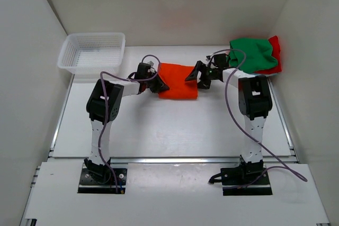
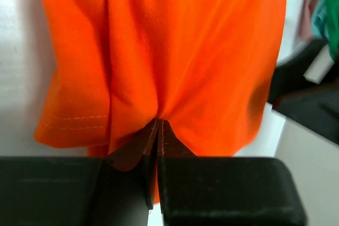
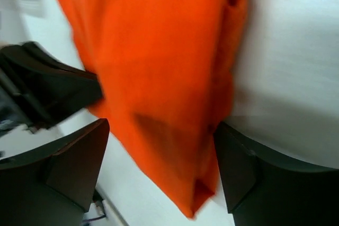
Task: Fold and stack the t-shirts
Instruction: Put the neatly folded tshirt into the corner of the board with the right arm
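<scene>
The orange t-shirt (image 1: 178, 80) lies folded into a small rectangle in the middle of the table. My left gripper (image 1: 160, 84) is at its left edge. In the left wrist view its jaws (image 2: 159, 123) are pressed together on a pucker of the orange cloth (image 2: 175, 51). My right gripper (image 1: 194, 81) is at the shirt's right edge, and its fingers stand wide apart on either side of the cloth's corner (image 3: 159, 62). The green t-shirt (image 1: 251, 54) lies bunched on the red t-shirt (image 1: 275, 51) at the back right.
A white mesh basket (image 1: 69, 51) stands at the back left corner. White walls close in the table on the left, back and right. Both arms' cables loop above the table surface.
</scene>
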